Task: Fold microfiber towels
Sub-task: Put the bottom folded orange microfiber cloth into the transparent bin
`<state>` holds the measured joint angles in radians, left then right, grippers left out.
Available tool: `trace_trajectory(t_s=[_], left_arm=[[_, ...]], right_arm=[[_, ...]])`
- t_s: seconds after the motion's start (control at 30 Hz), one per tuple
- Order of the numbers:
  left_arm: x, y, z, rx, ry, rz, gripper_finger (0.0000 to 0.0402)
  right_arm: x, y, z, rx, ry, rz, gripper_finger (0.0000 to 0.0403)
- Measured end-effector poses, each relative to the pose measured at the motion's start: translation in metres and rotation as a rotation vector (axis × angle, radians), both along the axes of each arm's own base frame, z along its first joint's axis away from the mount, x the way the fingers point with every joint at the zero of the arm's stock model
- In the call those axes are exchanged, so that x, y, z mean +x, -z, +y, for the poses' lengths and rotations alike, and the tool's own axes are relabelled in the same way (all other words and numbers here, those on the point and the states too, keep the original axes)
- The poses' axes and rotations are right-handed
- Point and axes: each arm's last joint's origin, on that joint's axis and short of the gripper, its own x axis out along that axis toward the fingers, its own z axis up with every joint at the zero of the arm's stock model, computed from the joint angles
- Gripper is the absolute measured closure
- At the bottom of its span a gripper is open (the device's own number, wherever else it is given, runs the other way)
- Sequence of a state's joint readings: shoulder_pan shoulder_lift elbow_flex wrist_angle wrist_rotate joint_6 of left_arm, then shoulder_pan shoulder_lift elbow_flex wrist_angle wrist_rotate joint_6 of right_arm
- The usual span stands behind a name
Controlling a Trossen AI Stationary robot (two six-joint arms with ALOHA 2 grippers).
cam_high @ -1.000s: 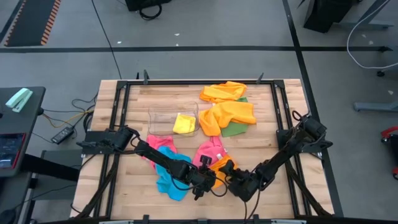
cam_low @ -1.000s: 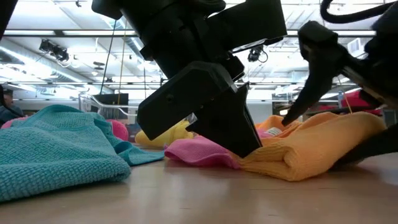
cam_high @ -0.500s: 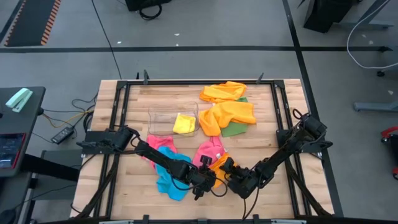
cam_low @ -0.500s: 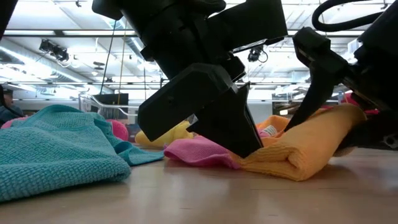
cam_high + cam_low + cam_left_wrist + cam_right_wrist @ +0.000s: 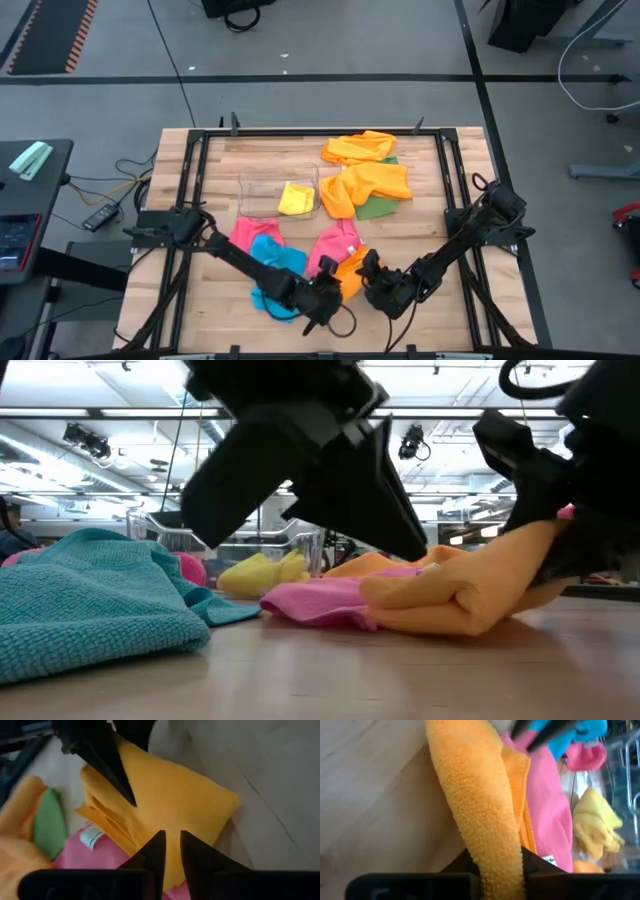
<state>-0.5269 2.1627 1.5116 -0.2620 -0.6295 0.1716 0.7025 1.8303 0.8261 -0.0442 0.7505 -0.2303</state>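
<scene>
Spanning the middle of the high view, a wooden table [image 5: 300,160] framed in black rails is seen on a grey floor; a ceiling with strip lights is seen in the low view. A clear bin [image 5: 277,190] holding a yellow towel [image 5: 297,197] stands on it, with orange towels [image 5: 365,170] and a green towel [image 5: 378,208] beyond. Near the front edge, the right gripper [image 5: 371,287] is lowered and clamped on a folded orange towel [image 5: 475,805], which lies against a pink towel [image 5: 315,603]. The left gripper [image 5: 322,300] is held just beside it, its fingers [image 5: 155,852] nearly together and empty, near a blue towel [image 5: 90,595].
</scene>
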Motion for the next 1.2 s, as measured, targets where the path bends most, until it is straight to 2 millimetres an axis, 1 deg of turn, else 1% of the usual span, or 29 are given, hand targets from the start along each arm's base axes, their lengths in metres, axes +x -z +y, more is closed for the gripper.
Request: trace_trajectory(t_s=[0.13, 0.4, 0.5, 0.63, 0.73, 0.83, 0.93, 1.2], left_arm=[[-0.005, -0.001, -0.008, 0.042, -0.015, -0.026, 0.0283], [-0.004, -0.002, -0.008, 0.039, -0.015, -0.039, 0.0147], [0.001, -0.005, -0.006, 0.007, -0.033, -0.08, 0.0103], [0.005, -0.009, -0.008, -0.029, -0.044, -0.137, 0.0065], [0.007, -0.01, -0.005, -0.051, -0.075, -0.159, 0.0056], [0.009, -0.01, -0.001, -0.063, -0.096, -0.166, 0.0062], [0.011, -0.011, 0.003, -0.066, -0.109, -0.17, 0.0083], [0.017, -0.013, 0.011, -0.092, -0.132, -0.196, 0.0156]], right_arm=[[-0.004, -0.014, -0.003, 0.103, 0.076, -0.024, 0.0359], [-0.013, -0.048, -0.009, 0.33, 0.176, -0.075, 0.036], [-0.014, -0.055, -0.01, 0.375, 0.195, -0.097, 0.036], [-0.015, -0.058, -0.01, 0.437, 0.224, -0.102, 0.036], [-0.015, -0.059, -0.01, 0.472, 0.251, -0.114, 0.036], [-0.015, -0.059, -0.01, 0.499, 0.274, -0.122, 0.036], [-0.015, -0.059, -0.01, 0.526, 0.297, -0.132, 0.036], [-0.011, -0.063, -0.006, 0.592, 0.3, -0.181, 0.0359]])
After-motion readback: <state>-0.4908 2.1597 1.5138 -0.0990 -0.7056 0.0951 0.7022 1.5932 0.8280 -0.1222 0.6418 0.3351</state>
